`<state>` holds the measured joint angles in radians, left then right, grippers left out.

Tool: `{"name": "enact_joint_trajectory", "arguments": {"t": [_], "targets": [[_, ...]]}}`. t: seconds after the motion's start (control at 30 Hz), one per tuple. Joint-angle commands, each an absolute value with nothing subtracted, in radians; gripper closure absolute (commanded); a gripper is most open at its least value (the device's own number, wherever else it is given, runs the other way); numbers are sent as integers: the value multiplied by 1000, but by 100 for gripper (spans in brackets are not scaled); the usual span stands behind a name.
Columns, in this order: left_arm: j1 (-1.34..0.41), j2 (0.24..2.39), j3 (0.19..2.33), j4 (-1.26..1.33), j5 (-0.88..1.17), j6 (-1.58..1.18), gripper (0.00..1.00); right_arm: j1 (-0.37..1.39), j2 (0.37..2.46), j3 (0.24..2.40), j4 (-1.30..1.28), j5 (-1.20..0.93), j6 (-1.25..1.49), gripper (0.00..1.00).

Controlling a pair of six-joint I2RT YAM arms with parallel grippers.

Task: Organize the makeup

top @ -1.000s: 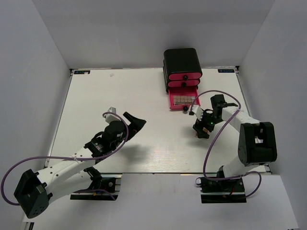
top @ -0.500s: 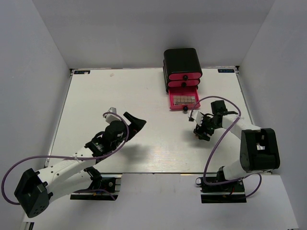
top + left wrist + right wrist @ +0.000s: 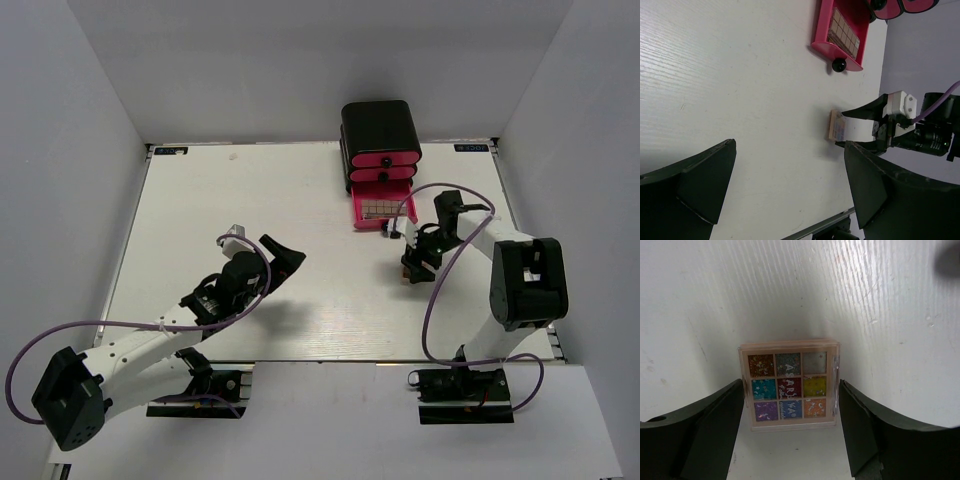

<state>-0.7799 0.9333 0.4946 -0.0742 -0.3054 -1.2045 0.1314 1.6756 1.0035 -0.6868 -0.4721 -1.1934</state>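
right gripper (image 3: 791, 390) is closed against two opposite sides of the small square multicolour palette (image 3: 788, 371), face up, near the open pink drawer (image 3: 840, 56). i think this side grip is for carrying it there. left gripper (image 3: 790, 144) hangs wide open, empty.

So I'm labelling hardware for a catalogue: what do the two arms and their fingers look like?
The left arm and right arm have white links and black joint housings. A purple cable loops along each. The fingers are black and wedge-shaped.

Left tool (image 3: 790, 145), jaws wide apart.
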Motion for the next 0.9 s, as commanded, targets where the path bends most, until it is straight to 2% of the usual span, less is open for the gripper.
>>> {"name": "enact_joint_trajectory", "arguments": {"t": [0.0, 0.23, 0.37, 0.73, 0.77, 0.87], "targets": [[-779, 911, 500, -68, -307, -1203, 2, 133, 1654, 1101, -784, -563, -1197, 88], [-779, 933, 511, -55, -301, -1198, 2, 138, 1709, 1409, -827, -637, -1147, 88], [-779, 943, 511, -45, -295, -1197, 2, 156, 1778, 1550, -778, -605, -1160, 87], [-779, 930, 526, -72, -310, -1189, 2, 230, 2012, 1729, -569, -456, -1158, 81], [-779, 930, 523, -72, -308, -1190, 2, 233, 2022, 1730, -557, -443, -1158, 79], [-779, 930, 525, -74, -310, -1187, 2, 244, 2052, 1752, -551, -399, -1158, 60]]}}
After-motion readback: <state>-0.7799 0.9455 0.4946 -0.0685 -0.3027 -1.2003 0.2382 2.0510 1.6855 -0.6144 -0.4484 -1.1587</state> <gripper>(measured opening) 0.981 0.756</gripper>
